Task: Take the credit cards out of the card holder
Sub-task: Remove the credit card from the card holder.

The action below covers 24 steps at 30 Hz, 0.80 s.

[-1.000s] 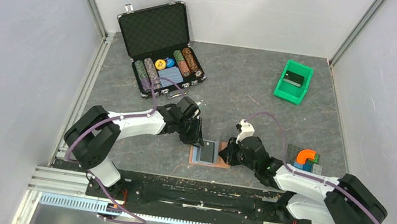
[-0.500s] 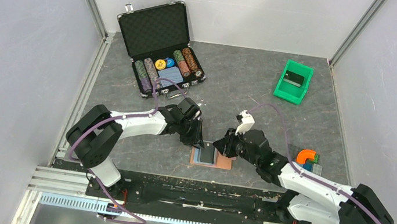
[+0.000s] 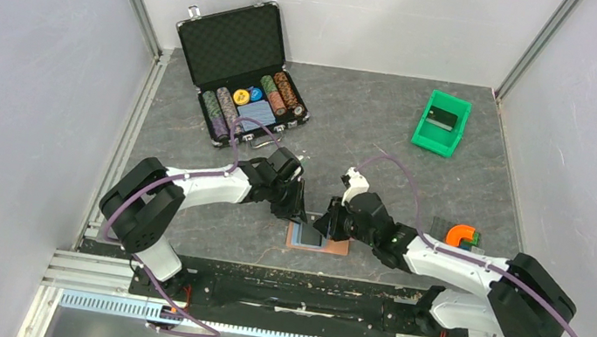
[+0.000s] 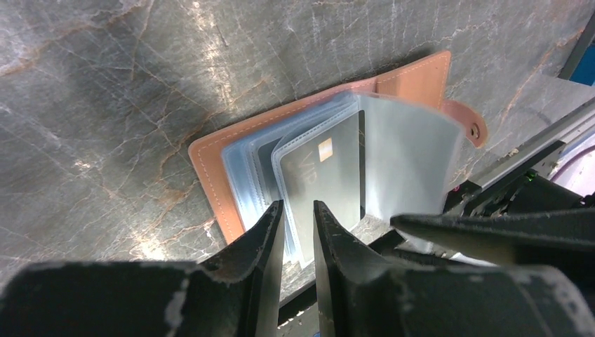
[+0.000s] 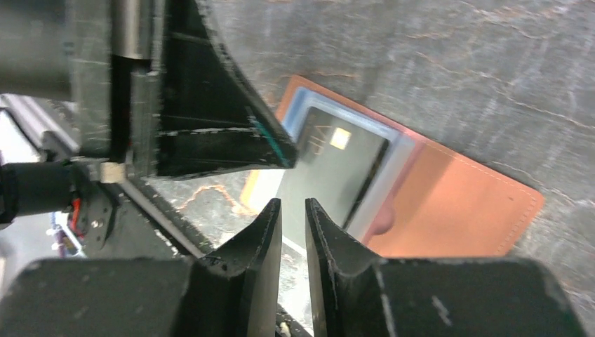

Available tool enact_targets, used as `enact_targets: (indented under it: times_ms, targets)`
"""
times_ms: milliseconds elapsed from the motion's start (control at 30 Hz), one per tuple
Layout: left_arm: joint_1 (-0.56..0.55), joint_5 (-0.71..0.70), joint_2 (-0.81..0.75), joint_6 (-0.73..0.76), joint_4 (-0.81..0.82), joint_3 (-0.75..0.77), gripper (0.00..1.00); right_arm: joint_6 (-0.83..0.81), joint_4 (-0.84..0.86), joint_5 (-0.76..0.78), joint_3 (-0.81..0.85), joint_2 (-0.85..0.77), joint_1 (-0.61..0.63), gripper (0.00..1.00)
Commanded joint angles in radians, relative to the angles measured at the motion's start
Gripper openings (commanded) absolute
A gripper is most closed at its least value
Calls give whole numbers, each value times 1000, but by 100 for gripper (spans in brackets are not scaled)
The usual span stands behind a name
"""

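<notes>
Grey marbled table [image 3: 371, 126] carries the open card holder [image 3: 341, 245] near its near edge, between both arms. It lies flat, long axis left to right; the top card [image 4: 330, 175] runs near to far. The extraction step seems just starting. The left claw [image 4: 297, 205], slightly parted, straddles the sleeve edges; whether it grips them I cannot tell. The right claw [image 5: 291, 203] hovers narrowly parted, empty. Next, I think, it must pinch the card edge.

Seen from above, the left gripper [image 3: 302, 218] and right gripper [image 3: 328, 228] are covering much of the flat brown bifold card holder [image 3: 339, 246]. In the left wrist view, a lifted clear plastic sleeve [image 4: 407, 161] is blurring and veiling part of the brown cover. Whether either gripper is pinching anything is not showing.
</notes>
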Motion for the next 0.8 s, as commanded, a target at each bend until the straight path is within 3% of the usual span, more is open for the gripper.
enact_targets:
  times_ms: [0, 100, 267, 500, 767]
  targets:
    - [-10, -29, -12, -23, -14, 30, 28, -5, -105, 127, 44, 27, -2, 21]
    - [-10, -62, -20, -16, -52, 31, 29, -33, -113, 141, 17, 27, -20, 22]
    - [-10, -95, -64, -17, -91, 28, 30, -94, 56, 41, -83, -4, -58, 24]
    - [-10, -21, -103, -34, -44, 26, 31, -87, 276, -188, -184, 29, -150, 22]
    - [-10, 38, -44, -41, 50, -11, 29, -41, 387, -281, -221, 52, -173, 21]
